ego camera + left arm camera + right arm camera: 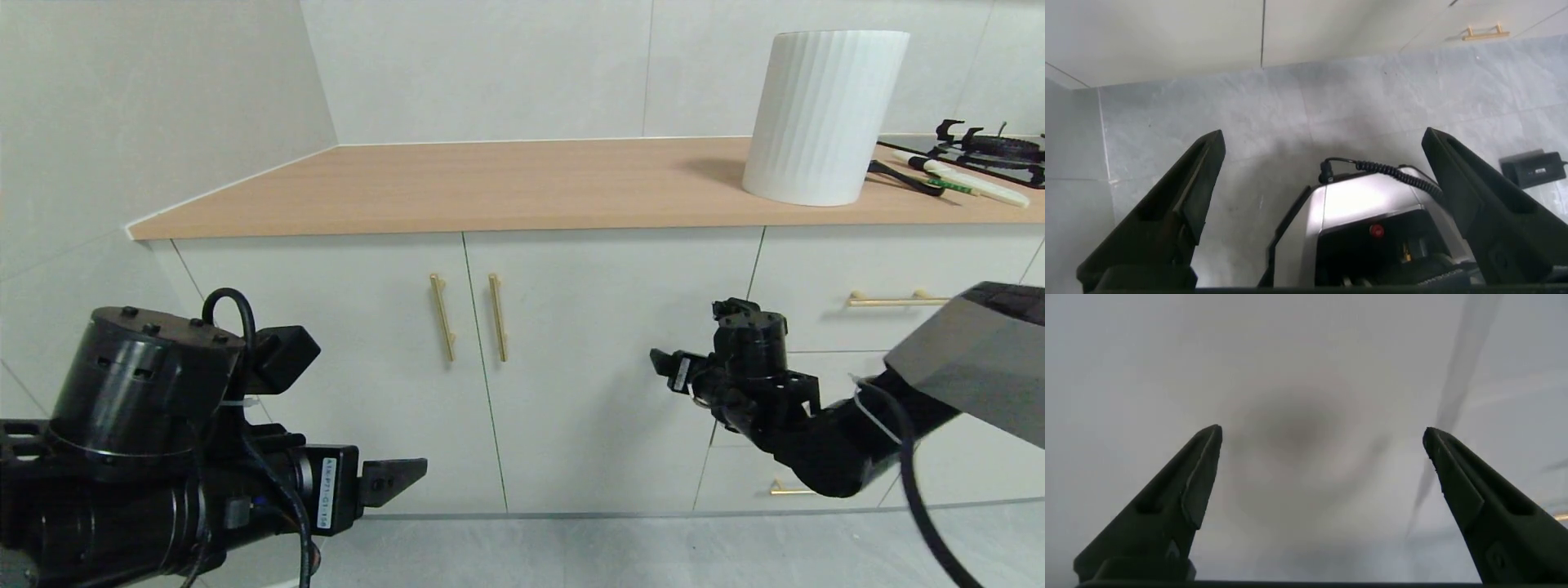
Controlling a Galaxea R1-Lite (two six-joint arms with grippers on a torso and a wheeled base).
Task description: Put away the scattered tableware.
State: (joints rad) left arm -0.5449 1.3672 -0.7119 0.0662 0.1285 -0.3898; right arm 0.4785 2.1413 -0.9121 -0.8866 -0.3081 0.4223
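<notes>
Fingers apart on both arms, gripping nothing: left fingers (1180, 204) low before pale cabinet doors (571, 367), right fingers (1176, 498) facing a smooth door panel. Judged barely begun, no piece yet stowed. Utensils (963, 181) loose on the desk (490, 184), above and well to the right of the right fingers, just beside a tall white ribbed holder (824, 114). Slim shapes: one black, glossy, spoon-like; others pale with green marks, exact kind hard to tell. Matte wood-grain desk, brass bar handles (498, 318). All picking and stowing left to do.
</notes>
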